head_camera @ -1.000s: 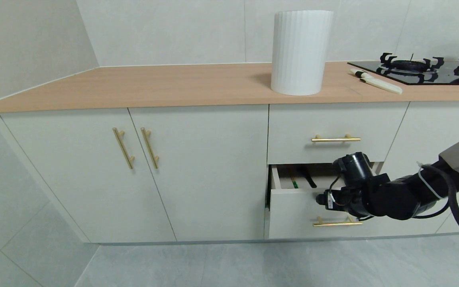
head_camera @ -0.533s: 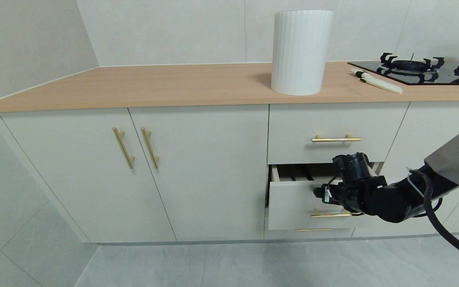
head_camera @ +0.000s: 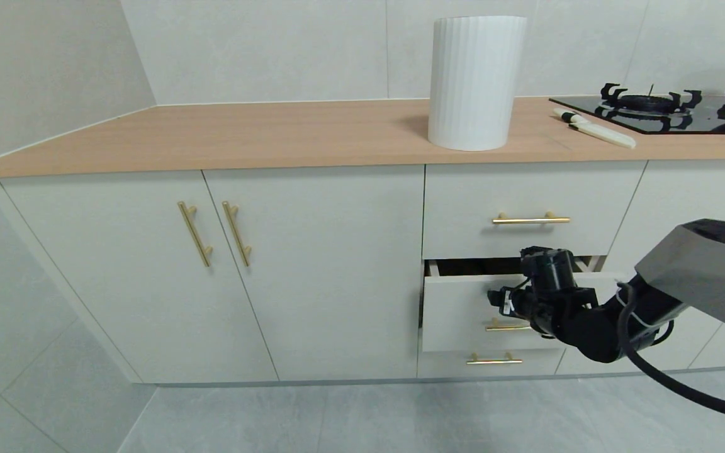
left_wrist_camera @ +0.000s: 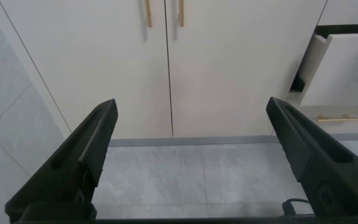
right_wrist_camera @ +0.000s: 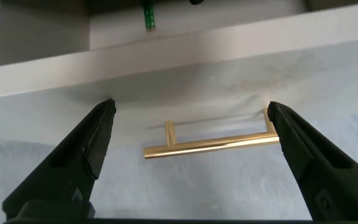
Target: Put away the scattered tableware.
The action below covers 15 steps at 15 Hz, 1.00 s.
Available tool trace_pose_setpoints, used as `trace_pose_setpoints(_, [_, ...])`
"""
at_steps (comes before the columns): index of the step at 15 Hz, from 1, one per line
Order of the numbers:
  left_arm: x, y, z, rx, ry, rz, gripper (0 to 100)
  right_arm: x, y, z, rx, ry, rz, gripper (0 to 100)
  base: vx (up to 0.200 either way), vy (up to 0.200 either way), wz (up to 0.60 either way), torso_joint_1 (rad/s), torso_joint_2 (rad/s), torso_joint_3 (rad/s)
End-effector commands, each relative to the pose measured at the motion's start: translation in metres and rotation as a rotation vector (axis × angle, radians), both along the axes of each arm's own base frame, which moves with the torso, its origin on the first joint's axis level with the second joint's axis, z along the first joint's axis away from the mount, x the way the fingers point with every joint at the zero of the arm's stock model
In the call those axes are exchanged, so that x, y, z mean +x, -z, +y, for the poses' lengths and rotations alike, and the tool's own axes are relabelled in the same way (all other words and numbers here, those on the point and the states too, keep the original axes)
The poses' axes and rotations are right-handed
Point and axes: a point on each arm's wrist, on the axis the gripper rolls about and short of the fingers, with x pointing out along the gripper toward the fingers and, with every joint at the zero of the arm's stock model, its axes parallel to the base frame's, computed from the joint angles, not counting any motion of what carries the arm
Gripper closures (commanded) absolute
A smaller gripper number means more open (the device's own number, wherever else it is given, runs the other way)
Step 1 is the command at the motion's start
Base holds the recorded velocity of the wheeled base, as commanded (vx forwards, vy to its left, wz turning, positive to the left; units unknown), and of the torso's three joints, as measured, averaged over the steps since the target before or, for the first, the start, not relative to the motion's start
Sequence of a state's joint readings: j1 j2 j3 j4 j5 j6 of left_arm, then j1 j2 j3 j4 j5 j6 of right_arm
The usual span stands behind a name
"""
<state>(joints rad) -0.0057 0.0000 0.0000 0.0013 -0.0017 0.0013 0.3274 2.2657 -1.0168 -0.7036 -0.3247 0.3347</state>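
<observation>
Right pincer [right_wrist_camera: 190,107] spread wide, empty, facing drawer handle [right_wrist_camera: 210,146]; left pincer [left_wrist_camera: 191,102] likewise apart, empty.

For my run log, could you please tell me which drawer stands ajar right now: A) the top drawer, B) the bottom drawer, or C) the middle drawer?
C: the middle drawer juts out, with a dark gap above its front, and the open right gripper faces its gold handle.
</observation>
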Motion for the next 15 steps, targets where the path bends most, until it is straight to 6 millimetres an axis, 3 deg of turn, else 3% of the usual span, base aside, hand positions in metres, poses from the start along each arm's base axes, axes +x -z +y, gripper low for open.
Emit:
trace_pose_setpoints(1, [0.000,0.000,0.000,0.000,0.000,0.000,0,0.008,0.018,-0.002,-0.004,0.011,0.014,0,0.000,0.000,0.00,0.000,0.00,0.000])
trace_pose_setpoints(15, [0.000,0.000,0.000,0.000,0.000,0.000,0,0.053,0.046,-0.018,0.016,0.119,-0.118,0,0.000,0.000,0.00,0.000,0.00,0.000])
